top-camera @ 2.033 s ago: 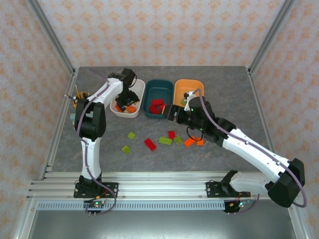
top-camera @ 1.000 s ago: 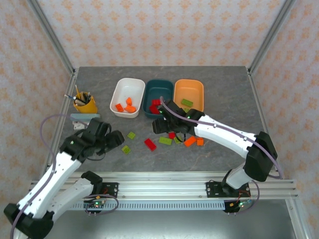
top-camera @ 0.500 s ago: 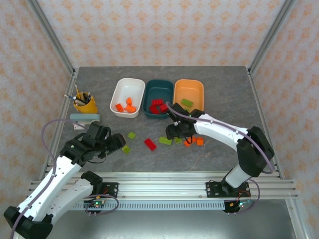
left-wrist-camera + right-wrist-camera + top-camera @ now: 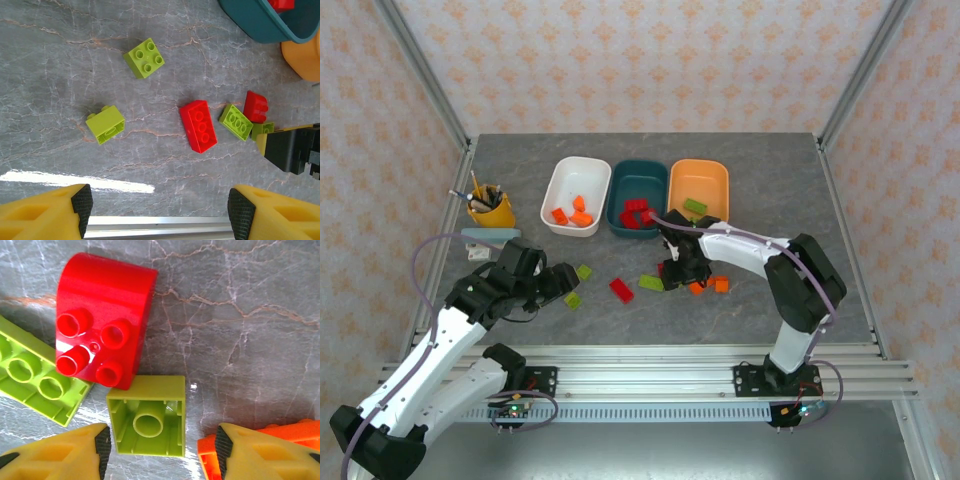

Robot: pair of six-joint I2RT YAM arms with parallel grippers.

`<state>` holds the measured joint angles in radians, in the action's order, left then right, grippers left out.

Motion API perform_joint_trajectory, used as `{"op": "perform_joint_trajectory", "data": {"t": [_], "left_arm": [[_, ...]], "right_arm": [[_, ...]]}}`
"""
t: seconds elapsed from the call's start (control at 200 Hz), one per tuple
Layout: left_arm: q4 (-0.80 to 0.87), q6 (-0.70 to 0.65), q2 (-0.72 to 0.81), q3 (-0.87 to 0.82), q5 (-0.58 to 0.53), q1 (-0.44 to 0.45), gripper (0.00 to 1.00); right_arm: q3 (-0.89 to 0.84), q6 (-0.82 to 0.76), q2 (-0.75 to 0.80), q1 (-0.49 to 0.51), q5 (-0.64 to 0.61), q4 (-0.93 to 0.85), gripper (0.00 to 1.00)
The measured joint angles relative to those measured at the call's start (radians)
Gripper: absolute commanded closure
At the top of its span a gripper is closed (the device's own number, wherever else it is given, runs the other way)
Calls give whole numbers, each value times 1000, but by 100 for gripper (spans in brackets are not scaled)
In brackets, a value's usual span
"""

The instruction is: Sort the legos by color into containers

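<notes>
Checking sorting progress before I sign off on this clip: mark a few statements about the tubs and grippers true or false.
1. The white tub holds orange bricks. True.
2. The teal tub holds green bricks. False: it holds red bricks.
3. An upside-down lime brick lies between the fingers of the right gripper. True.
4. The left gripper grips a brick. False: its fingers stand wide apart with nothing between them.
</notes>
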<state>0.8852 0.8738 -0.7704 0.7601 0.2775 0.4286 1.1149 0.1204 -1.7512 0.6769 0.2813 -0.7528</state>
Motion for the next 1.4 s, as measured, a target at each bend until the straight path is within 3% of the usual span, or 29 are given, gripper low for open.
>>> {"op": "perform_joint_trajectory", "data": {"t": [0.375, 0.641, 0.776, 1.076, 1.236, 1.401], "left_arm": [[-15, 1, 3, 0, 3, 10, 25], [-22, 1, 3, 0, 3, 14, 25], [-25, 1, 3, 0, 4, 23, 25], [-50, 1, -16, 25, 4, 50, 25], [-90, 1, -74, 91, 3, 73, 25], [-147, 0, -175, 177, -1, 109, 25]], "right_arm": [[49, -20, -44, -6, -3, -2, 55], [60, -17, -62, -6, -3, -3, 56], [60, -16, -61, -6, -3, -3, 65], [60, 6, 50, -13, -44, -21, 72], [149, 23, 152, -96, -78, -67, 72], [320, 27, 117, -226, -123, -100, 73]]}}
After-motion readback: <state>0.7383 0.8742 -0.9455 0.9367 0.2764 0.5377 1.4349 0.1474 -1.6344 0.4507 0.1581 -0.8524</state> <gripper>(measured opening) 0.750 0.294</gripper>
